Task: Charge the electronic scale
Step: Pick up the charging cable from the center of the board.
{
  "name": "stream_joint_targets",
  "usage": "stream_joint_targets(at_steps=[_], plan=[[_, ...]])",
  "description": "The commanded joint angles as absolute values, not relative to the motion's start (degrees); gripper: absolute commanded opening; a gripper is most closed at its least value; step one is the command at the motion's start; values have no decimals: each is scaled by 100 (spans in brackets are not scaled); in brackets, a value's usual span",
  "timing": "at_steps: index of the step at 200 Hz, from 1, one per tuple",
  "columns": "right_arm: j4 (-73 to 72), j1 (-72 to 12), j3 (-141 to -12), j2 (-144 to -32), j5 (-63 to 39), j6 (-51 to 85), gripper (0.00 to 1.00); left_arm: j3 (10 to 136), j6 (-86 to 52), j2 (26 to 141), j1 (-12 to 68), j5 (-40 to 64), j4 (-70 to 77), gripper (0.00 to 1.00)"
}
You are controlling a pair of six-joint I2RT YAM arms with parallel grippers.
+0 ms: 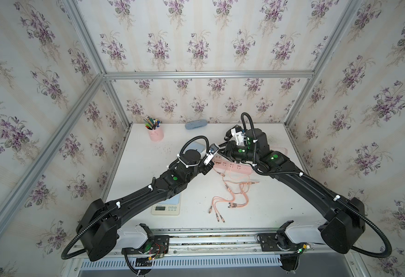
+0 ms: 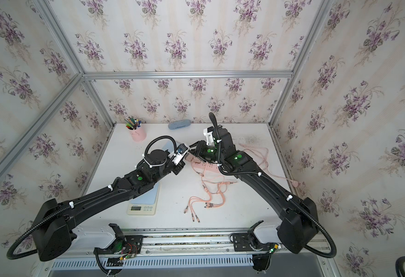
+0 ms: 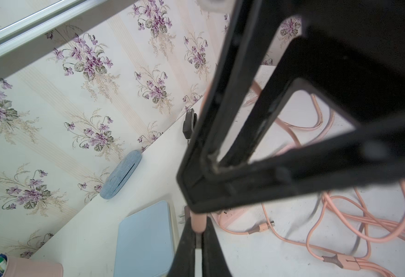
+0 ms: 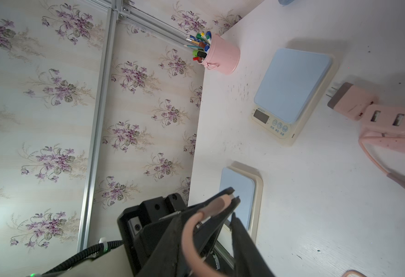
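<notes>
— Left pincer (image 4: 233, 196) clamped tight on a pink cable connector (image 4: 217, 203), metal tip poking out past the fingertips. See it?

— Yes. The right pincer (image 1: 222, 150) stands partly open just beside it, gripping nothing. The pink cable (image 4: 187, 237) loops between its fingers, and one finger is clearly apart from it.

— Where are the scales?

— Two on the white table (image 1: 256, 215). The front electronic scale (image 1: 166, 208) sits at the near left, half under the left forearm, display toward the robot's base. The rear electronic scale (image 4: 291, 82), blue-topped, lies farther back, just beside the pronged end of the pink power strip (image 1: 236, 167).

— And the pincers?

— They meet above the table near that pronged end.

— The rest?

— Pink multi-head cables (image 1: 230, 191) sprawl mid-table. A pink pen cup (image 1: 156, 135) and a blue-grey case (image 1: 196, 124) sit by the back wall.
</notes>
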State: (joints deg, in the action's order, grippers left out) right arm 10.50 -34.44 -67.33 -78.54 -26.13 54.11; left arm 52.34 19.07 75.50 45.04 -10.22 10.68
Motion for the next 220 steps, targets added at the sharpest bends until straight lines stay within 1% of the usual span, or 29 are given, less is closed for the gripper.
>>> stream_joint_targets(at_steps=[1, 16, 34, 47, 95, 107, 130, 147, 156, 164, 180, 185, 189, 195, 199, 210, 220], plan=[[886, -3461, -6768, -7960, -2341, 5599, 33, 5238, 2111, 7543, 4522, -1154, 1230, 0], [863, -3472, -6724, -7954, -2180, 5599, 33, 5247, 2200, 7554, 4548, -1199, 1212, 0], [903, -3489, -6724, -7958, -2002, 5551, 30, 5256, 2321, 7577, 4590, -1301, 1187, 0], [917, -3507, -6724, -7975, -1931, 5531, 30, 5265, 2422, 7602, 4634, -1365, 1160, 0], [870, -3577, -6732, -8151, -1956, 5580, 25, 5352, 2847, 7738, 4866, -1713, 1099, 0], [853, -3596, -6732, -8189, -1983, 5590, 21, 5371, 2947, 7773, 4927, -1804, 1092, 0], [866, -3611, -6746, -8218, -2055, 5594, 0, 5380, 3029, 7813, 4981, -1904, 1099, 0], [917, -3621, -6733, -8190, -2015, 5540, 0, 5354, 3047, 7800, 4992, -1931, 1098, 1], [963, -3632, -6741, -8175, -1955, 5479, 0, 5336, 3041, 7767, 5009, -1928, 1103, 7], [1022, -3630, -6758, -8149, -1861, 5410, 0, 5314, 3013, 7725, 5004, -1907, 1105, 17], [1146, -3623, -6838, -8113, -1649, 5255, 0, 5253, 2975, 7606, 5002, -1776, 1106, 24], [1195, -3632, -6882, -8117, -1591, 5193, 0, 5239, 2979, 7571, 5005, -1739, 1116, 29], [1239, -3633, -6925, -8125, -1549, 5142, 0, 5232, 2973, 7549, 5002, -1725, 1116, 37], [1335, -3623, -7009, -8146, -1464, 5061, 0, 5236, 2942, 7518, 4994, -1710, 1116, 55], [1395, -3635, -7069, -8162, -1398, 4984, 0, 5238, 2906, 7502, 4992, -1705, 1117, 61], [1584, -3633, -7223, -8209, -1161, 4707, 0, 5229, 2683, 7430, 4920, -1560, 1116, 68], [1641, -3624, -7330, -8255, -967, 4405, 0, 5211, 2258, 7348, 4708, -1168, 1100, 71]])
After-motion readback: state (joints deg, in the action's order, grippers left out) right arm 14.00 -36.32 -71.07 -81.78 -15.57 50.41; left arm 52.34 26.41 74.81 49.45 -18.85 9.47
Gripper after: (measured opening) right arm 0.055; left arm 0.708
